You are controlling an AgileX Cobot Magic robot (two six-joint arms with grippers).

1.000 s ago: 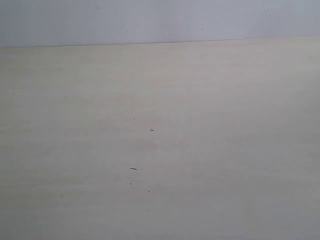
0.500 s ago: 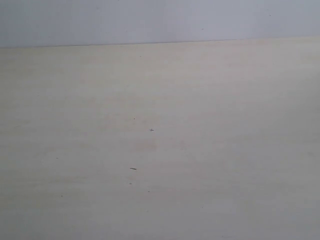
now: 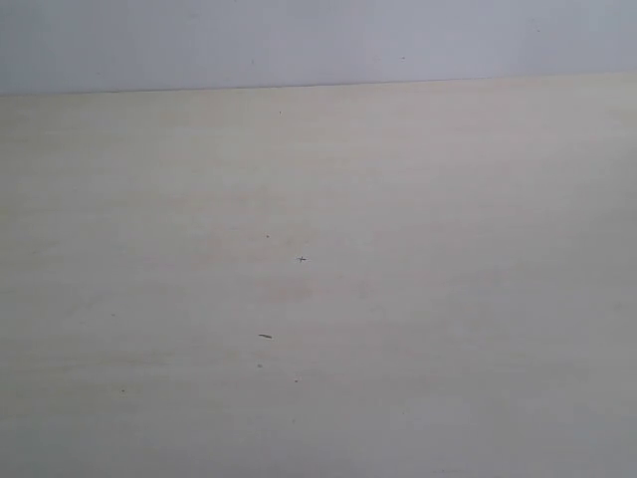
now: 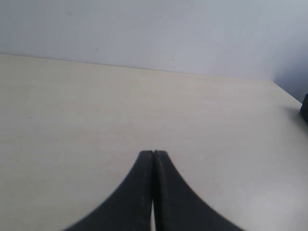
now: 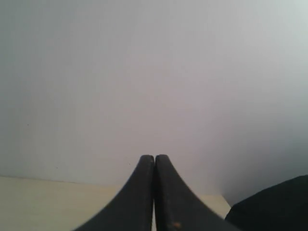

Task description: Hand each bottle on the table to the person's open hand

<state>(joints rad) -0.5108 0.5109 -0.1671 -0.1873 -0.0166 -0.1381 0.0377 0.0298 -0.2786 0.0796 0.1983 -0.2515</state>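
Wide shot from the exterior view, and it is all surface. The wide, flat, pale beige wood-grain table (image 3: pixel 418 299) fills the picture from the near side up to a straight far edge. A plain grey-white wall (image 3: pixel 299 40) rises behind it. A short dark dash (image 3: pixel 265 336) lies on the wood a little left of centre. A tiny cross-shaped speck (image 3: pixel 302 259) sits just beyond it, the two apart from each other.

Over to the left wrist view: the black left gripper (image 4: pixel 153 153) has its two curved jaws pressed flat together, tip to tip. Only a hairline seam runs between them, with nothing caught in it. It hangs over the tabletop, pointing toward the far wall. At the table's far corner a dark rounded object (image 4: pixel 304 107) pokes in at the picture's edge, and too little of it shows to name it.

Right wrist view now: the black right gripper (image 5: pixel 154 157) is likewise closed up tight, jaws meeting along a thin line and holding nothing. It points mostly at the wall. A strip of table shows low behind the jaws, and a dark blurred shape (image 5: pixel 274 207) beside them cannot be identified.

As for the small plastic bottles, none of the three views gives their place.
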